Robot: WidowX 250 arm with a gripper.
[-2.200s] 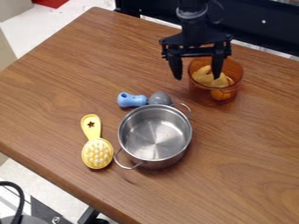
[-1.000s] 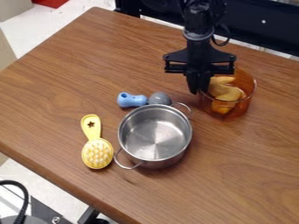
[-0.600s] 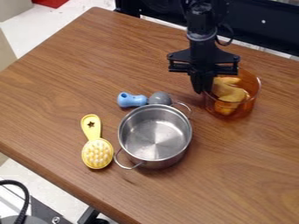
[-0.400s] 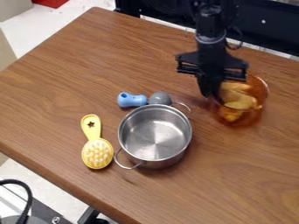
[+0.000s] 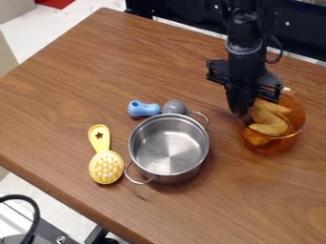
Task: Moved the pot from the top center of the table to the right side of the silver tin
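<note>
One pot (image 5: pixel 278 144) (amber, yellow thing (image 5: pixel 270 125) inside) is up and right of the tin (image 5: pixel 167 148) in view, apart from it. Gripper (image 5: pixel 243 114): fingers clamped on pot's left rim. Brush (image 5: pixel 106 167) left of tin.

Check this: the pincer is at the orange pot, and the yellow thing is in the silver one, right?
No: the camera view shows the yellow thing in the orange pot, not the silver pot. The pincer is at the orange one.
</note>
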